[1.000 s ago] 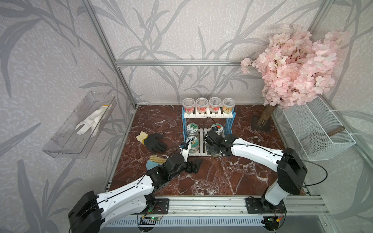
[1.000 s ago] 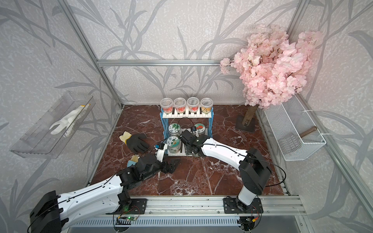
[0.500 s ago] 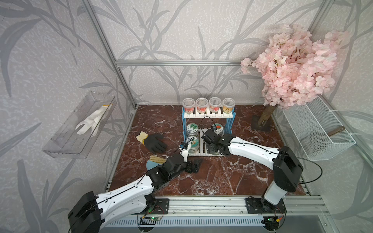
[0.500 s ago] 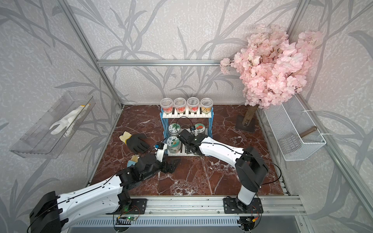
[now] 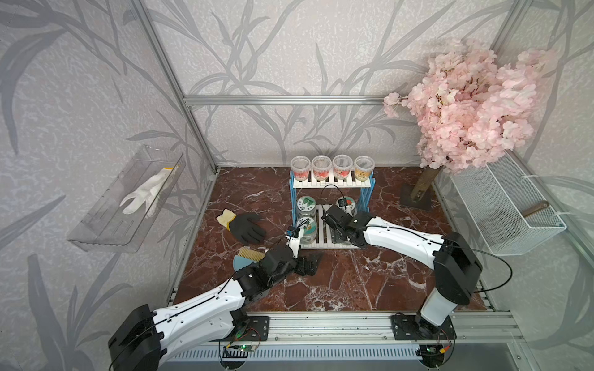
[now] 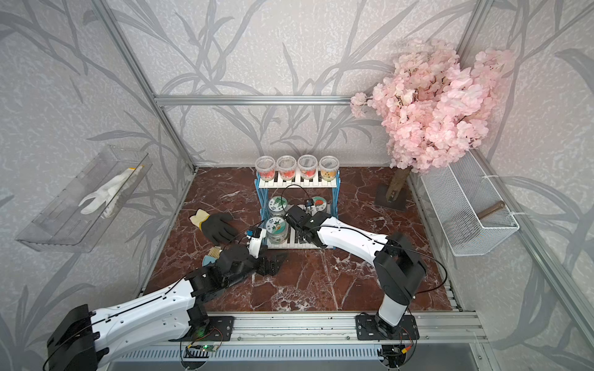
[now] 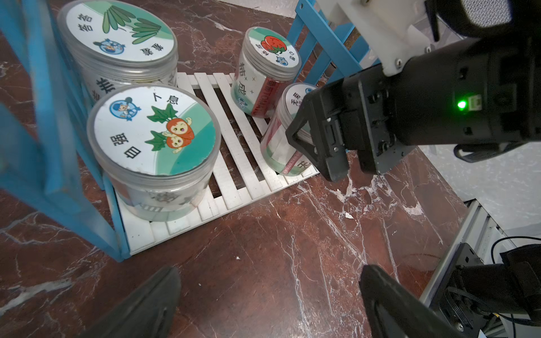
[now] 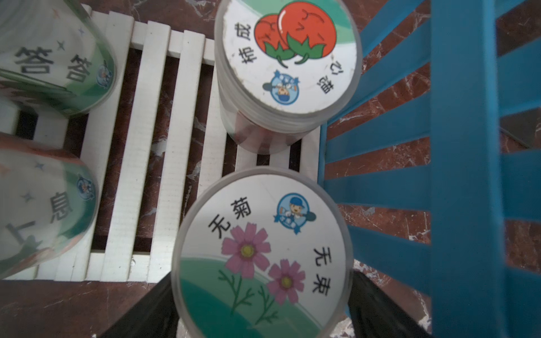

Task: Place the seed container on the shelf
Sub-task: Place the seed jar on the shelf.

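Observation:
The shelf point(image 5: 331, 183) point(image 6: 299, 183) stands at the back middle of the marble floor, with blue side frames and white slats. On its lower tier, at the front right corner, stands the seed container point(image 8: 263, 257) point(image 7: 278, 146), a clear jar with a pink-flower lid. My right gripper point(image 5: 337, 225) point(image 8: 262, 292) is open around it, one black finger on each side of the jar. The top views hide this jar under that gripper. My left gripper point(image 5: 308, 265) point(image 7: 269, 281) hangs open over bare marble just in front of the shelf, holding nothing.
Three other jars share the lower tier: radish lid point(image 7: 152, 131), green-leaf lid point(image 7: 120, 32), tomato lid point(image 8: 288, 52). Several cups point(image 5: 331, 165) line the top tier. A black glove point(image 5: 247, 226) and a brush point(image 5: 250, 255) lie left; blossom tree point(image 5: 466, 106) and wire basket point(image 5: 504, 208) right.
The right arm's elbow has swung slightly left while its gripper stays at the lower tier's front right corner. The left arm has not moved.

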Motion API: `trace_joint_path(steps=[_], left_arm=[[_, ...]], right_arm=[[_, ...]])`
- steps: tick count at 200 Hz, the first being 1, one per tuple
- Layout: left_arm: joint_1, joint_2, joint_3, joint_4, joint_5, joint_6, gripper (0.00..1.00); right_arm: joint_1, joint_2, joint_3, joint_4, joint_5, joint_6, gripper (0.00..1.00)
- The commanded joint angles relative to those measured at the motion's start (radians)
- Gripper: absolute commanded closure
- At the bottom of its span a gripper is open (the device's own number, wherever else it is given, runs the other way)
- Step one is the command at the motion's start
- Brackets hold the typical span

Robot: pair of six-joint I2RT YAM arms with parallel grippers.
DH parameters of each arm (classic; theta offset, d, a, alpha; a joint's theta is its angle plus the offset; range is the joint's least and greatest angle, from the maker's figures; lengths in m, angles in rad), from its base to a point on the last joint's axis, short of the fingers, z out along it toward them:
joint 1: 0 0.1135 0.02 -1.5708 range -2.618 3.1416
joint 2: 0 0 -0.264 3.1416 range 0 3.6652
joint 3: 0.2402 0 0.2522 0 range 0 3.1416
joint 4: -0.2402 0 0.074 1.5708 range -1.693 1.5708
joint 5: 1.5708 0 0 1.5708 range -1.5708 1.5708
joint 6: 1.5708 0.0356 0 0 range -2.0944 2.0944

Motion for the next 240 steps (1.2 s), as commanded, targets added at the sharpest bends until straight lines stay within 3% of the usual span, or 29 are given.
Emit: trace_joint_path(steps=[1, 61, 95, 240], left_arm=[[0.005, -0.017, 0.012, -0.001, -0.004, 0.0, 0.0], [0.005, -0.017, 0.015, -0.003, -0.006, 0.0, 0.0], [0.005, -0.008, 0.015, 0.001, -0.002, -0.002, 0.0], [0.005, -0.006, 0.022, -0.006, -0.006, 0.003, 0.0]], right_arm=[[-0.007, 0.02, 0.014, -0.052, 0.04, 0.006, 0.09], [-0.008, 0.011, 0.014, -0.049, 0.037, 0.0, 0.06], [-0.01, 0.001, 0.01, -0.017, 0.001, -0.01, 0.1], [-0.01, -0.002, 0.014, -0.025, 0.051, -0.021, 0.1]])
